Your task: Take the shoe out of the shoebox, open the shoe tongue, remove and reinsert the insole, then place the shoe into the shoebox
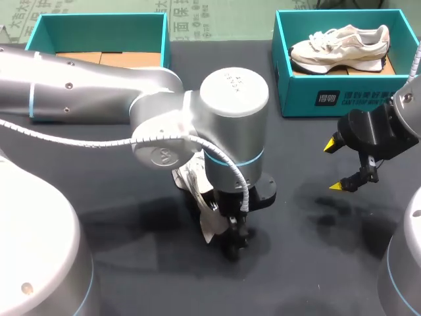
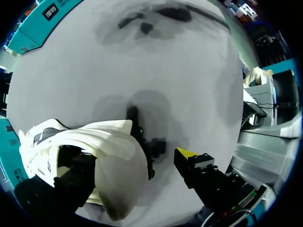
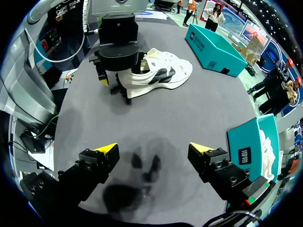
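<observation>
2 teal boxes, 2 shoes, 2 grippers. R box [image 1: 368, 95] sits at the far R corner of the table [image 1: 316, 276]. Its front wall has a dark label [image 1: 327, 99] w/ white print, and the same label shows in the R wrist view [image 3: 245, 156]. L box [image 1: 99, 23] is at the far L, w/ brown card inside; white print can be made out on it.

Shoe [image 3: 156, 73] is out of the box, on the dark table near the middle, under the L arm [image 1: 99, 85]. It's white w/ dark side stripes, white laces and a pale sole, standing on its sole. Only a bit of it peeks out in the head view [image 1: 191, 178].

L gripper [image 2: 135, 158] is spread wide. One finger is sunk in the shoe's [image 2: 109, 156] mouth; the other, yellow tip bare, stands apart off the shoe's side, so no grasp from two sides.

2nd shoe [image 1: 342, 49] lies in the R box. It's cream and beige w/ white laces and a white sole w/ a dark patch.

R gripper [image 1: 335, 166] hangs over bare table in front of the R box, fingers [image 3: 110, 150] released and wide w/ nothing between. It's well apart from the shoe.
</observation>
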Action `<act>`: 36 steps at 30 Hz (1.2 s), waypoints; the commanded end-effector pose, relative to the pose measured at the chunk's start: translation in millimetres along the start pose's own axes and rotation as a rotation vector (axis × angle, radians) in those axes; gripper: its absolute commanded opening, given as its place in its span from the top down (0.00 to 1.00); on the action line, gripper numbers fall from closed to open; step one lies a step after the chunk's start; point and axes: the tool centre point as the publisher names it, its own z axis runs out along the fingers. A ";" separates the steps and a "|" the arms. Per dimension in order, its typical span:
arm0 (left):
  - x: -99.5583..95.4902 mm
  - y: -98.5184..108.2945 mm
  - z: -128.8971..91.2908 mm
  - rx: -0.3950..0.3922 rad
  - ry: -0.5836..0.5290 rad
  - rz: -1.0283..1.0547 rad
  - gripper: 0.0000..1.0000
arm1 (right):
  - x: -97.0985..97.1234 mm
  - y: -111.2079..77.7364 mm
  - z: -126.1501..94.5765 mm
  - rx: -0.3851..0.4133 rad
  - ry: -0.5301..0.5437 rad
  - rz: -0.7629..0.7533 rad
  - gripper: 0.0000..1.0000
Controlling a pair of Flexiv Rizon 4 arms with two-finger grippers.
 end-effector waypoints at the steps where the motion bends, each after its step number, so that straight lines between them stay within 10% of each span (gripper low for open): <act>1: 6.0 3.7 0.0 0.003 -0.021 -0.018 0.18 | 1.6 -0.2 0.5 0.002 -0.003 0.000 0.00; 11: -0.5 14.1 -1.7 0.012 -0.037 -0.066 0.37 | 1.6 -0.2 0.5 0.002 -0.003 0.000 0.00; 18: -7.1 12.7 4.4 -0.002 -0.016 -0.074 0.72 | 1.6 -0.2 0.5 0.002 -0.003 0.000 0.00; 20: -7.5 12.1 5.1 -0.005 -0.015 -0.074 1.00 | 1.6 -0.2 0.5 0.002 -0.003 0.000 0.00; 36: -33.9 14.0 -58.6 0.035 0.005 0.088 1.00 | 1.6 -0.2 0.5 0.002 -0.003 0.000 0.00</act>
